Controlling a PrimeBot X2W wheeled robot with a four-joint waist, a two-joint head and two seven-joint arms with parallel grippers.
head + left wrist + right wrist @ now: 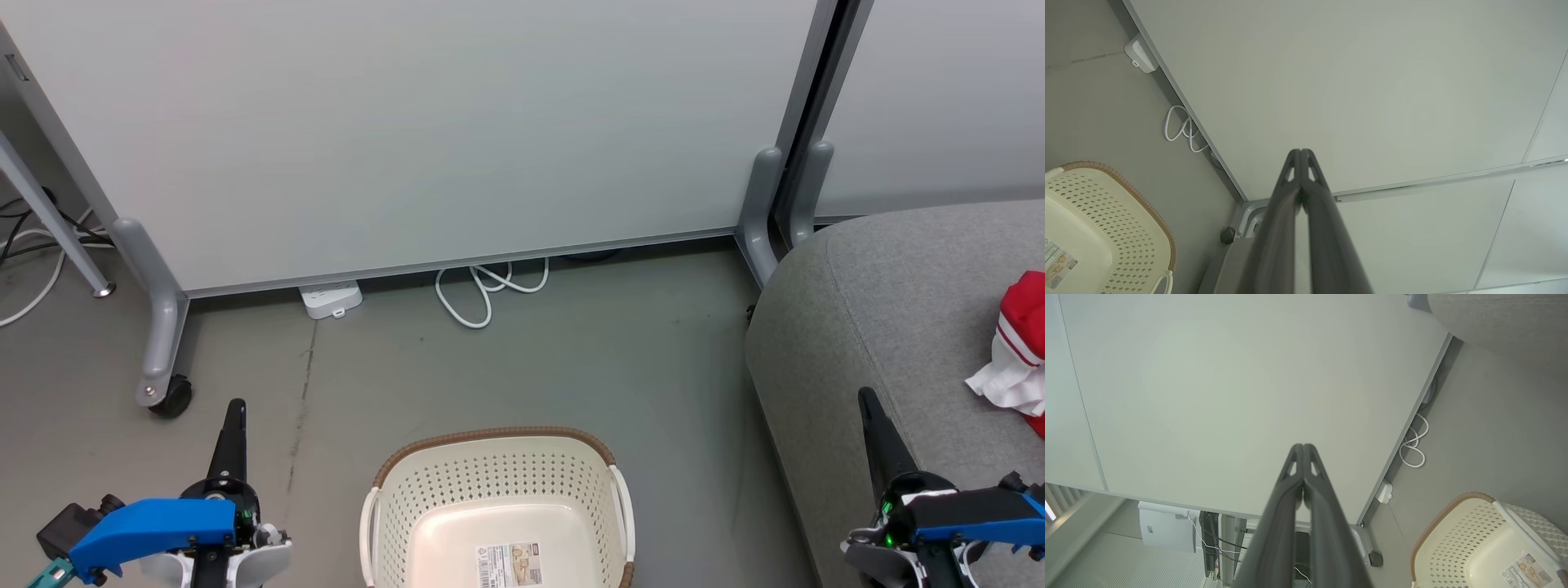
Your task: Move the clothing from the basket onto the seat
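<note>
Head view: the red clothing [1024, 314], white-trimmed and bunched, lay on the grey seat [882, 310], its length running up the right edge. Left wrist: the left gripper [1300, 152] had its jaws closed, empty. Right wrist: the right gripper [1303, 446] likewise, with the cream basket [1449, 543] at lower right.

You see a grey floor [571, 359] with the basket [498, 434] standing on it. Beyond the basket, a looped white cable [482, 296] and a white power strip [331, 299] lie on that floor. Right of the basket, the seat [898, 310] carries the clothing [1022, 351], bunched up.
</note>
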